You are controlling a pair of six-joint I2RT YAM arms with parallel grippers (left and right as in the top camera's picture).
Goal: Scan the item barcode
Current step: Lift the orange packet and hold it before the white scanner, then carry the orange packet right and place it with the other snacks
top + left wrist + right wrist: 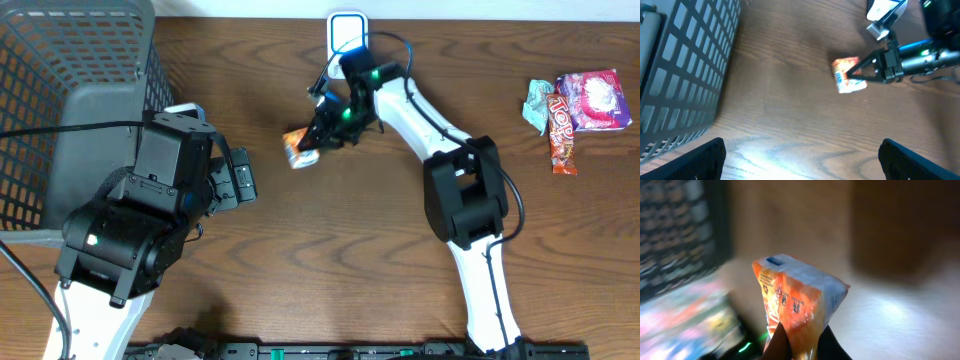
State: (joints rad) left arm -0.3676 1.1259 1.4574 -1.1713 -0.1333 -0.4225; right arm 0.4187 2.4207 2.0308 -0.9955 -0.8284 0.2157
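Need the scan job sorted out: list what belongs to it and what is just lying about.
In the job: orange packet, pinched in the right gripper; white device, perhaps the scanner.
Lying about: grey basket; sweets off to the right.

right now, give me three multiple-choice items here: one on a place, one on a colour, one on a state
1. Where is the grey wire basket? A) beside the left arm B) beside the right arm C) table centre
2. The crinkly plastic packet in the right tool is: A) green B) orange and white C) black
3. The left tool is: A) shut on the packet B) open and empty C) shut on nothing
Answers: 1 A, it fills the overhead view's left corner; 2 B, the right wrist view shows both colours; 3 B, its fingers stand wide apart.
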